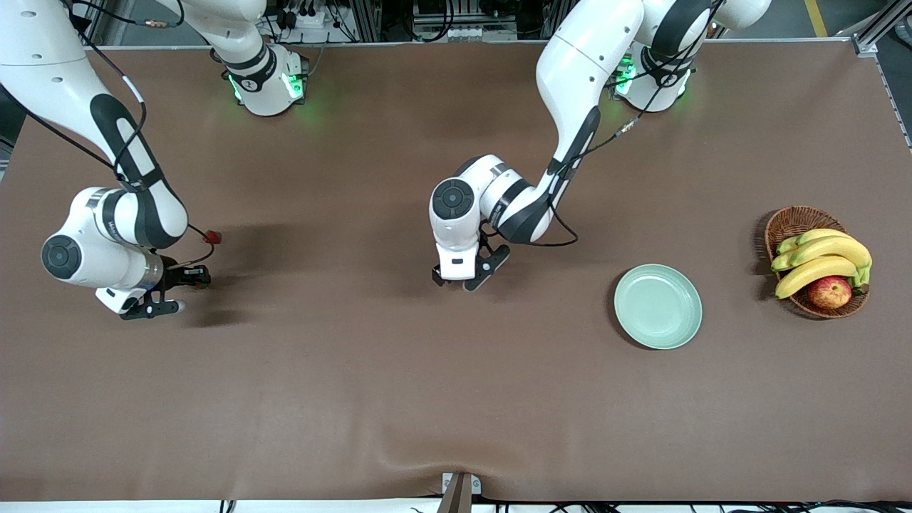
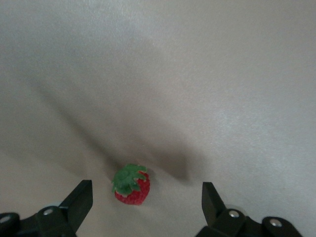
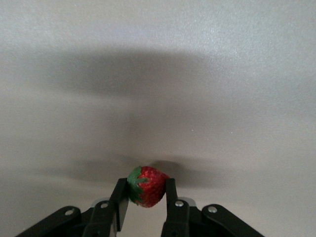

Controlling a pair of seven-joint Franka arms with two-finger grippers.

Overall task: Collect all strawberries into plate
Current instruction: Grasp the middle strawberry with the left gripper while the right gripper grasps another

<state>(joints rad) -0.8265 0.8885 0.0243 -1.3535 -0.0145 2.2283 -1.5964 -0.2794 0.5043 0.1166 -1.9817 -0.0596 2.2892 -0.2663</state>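
Each arm had gone to its own strawberry, well apart from the empty mint-green plate [image 1: 657, 306] near the left arm's end of the desk. The right pincer [image 3: 146, 197] was clamped on one strawberry [image 3: 147, 186] at desk level. The left pincer [image 2: 147, 202] gaped wide around another strawberry [image 2: 131, 184], touching nothing.
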